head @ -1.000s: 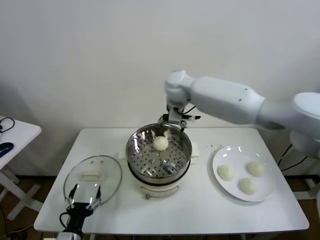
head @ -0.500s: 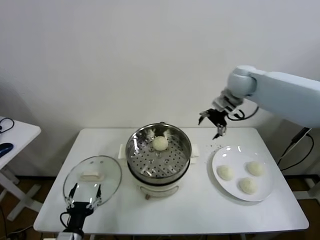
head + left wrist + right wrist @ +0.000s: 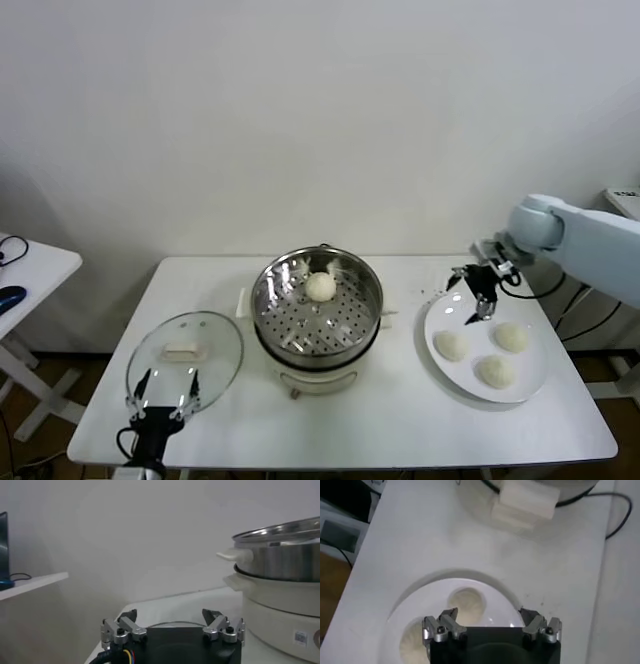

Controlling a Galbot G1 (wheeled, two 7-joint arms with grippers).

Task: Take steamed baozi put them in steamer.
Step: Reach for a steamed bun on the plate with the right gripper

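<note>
The steamer (image 3: 318,310) stands mid-table, a steel pot on a cream base, with one steamed baozi (image 3: 320,287) on its perforated floor towards the back. Three more baozi (image 3: 451,346) (image 3: 511,337) (image 3: 496,372) lie on the white plate (image 3: 440,372) to its right. My right gripper (image 3: 474,293) hangs open and empty over the plate's back-left edge. In the right wrist view its jaws (image 3: 490,617) stand wide above a baozi (image 3: 466,605), with another (image 3: 412,642) beside it. My left gripper (image 3: 163,393) is parked open at the table's front left.
A round glass lid (image 3: 186,358) with a white knob lies left of the steamer, just beyond the left gripper. The steamer's side (image 3: 280,565) fills part of the left wrist view. A small side table (image 3: 25,270) stands at far left.
The right arm has swung from over the steamer's back rim to the right and down, and now hangs over the plate. Its jaws stayed open. The left arm has not moved.
</note>
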